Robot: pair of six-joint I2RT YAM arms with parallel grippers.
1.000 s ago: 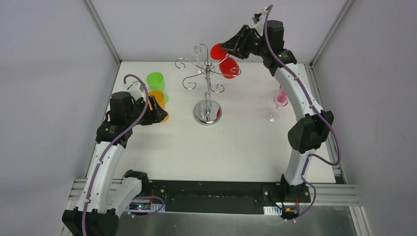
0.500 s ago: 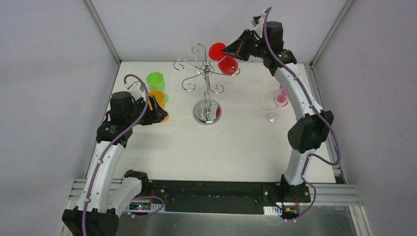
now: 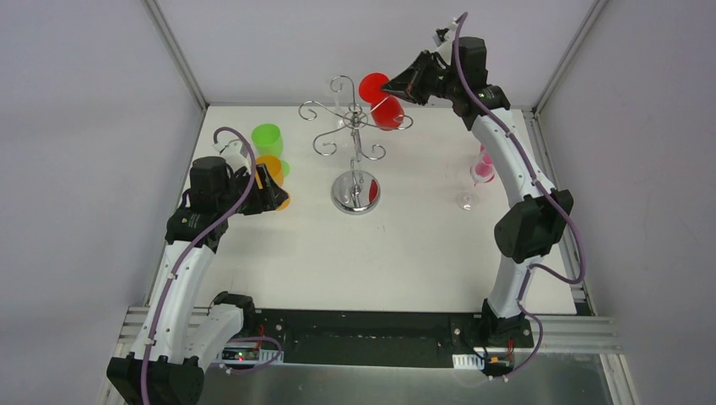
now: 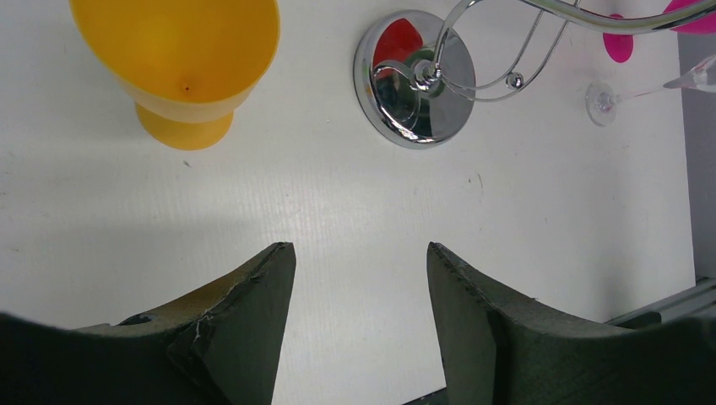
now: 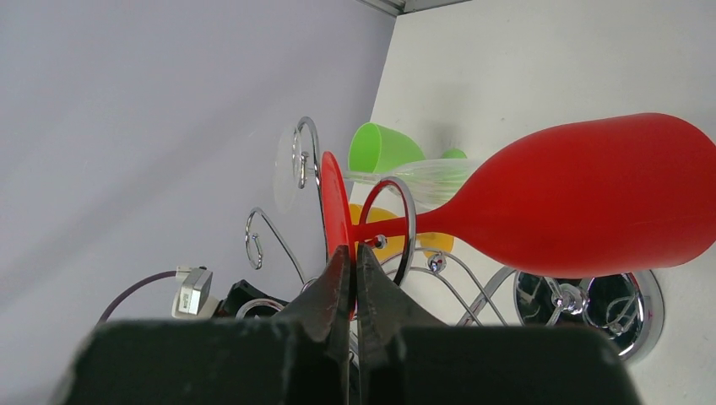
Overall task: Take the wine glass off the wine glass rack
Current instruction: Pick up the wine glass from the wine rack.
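Fingers of the left gripper (image 4: 359,253) stand parted with nothing between them, hanging over the white table (image 3: 405,253) at its near left. Just ahead of them, apart from both tips, sits an orange cup (image 4: 186,59), and a green cup (image 3: 267,137) stands right behind it. Farther in, near the middle of the table, the wine glass rack (image 3: 355,196) stands upright on its round mirrored base, its thin post rising to curled chrome arms. Off to the right, well apart from the rack, a pink glass (image 3: 484,171) and a small clear glass (image 3: 466,201) are near the table's edge; whether the clear one stands or lies cannot be told. At the far side the right gripper (image 5: 349,251) reaches in at the top of the rack from the right. Its fingers (image 5: 325,295) are pinched together on the thin edge of the round foot of the red wine glass (image 5: 591,202), with a sliver of red showing between the pads. From that foot the stem runs away from the fingertips through one curled arm of the rack. The bowl lies nearly level beyond the loop, above the mirrored base, so the glass is still on the rack.
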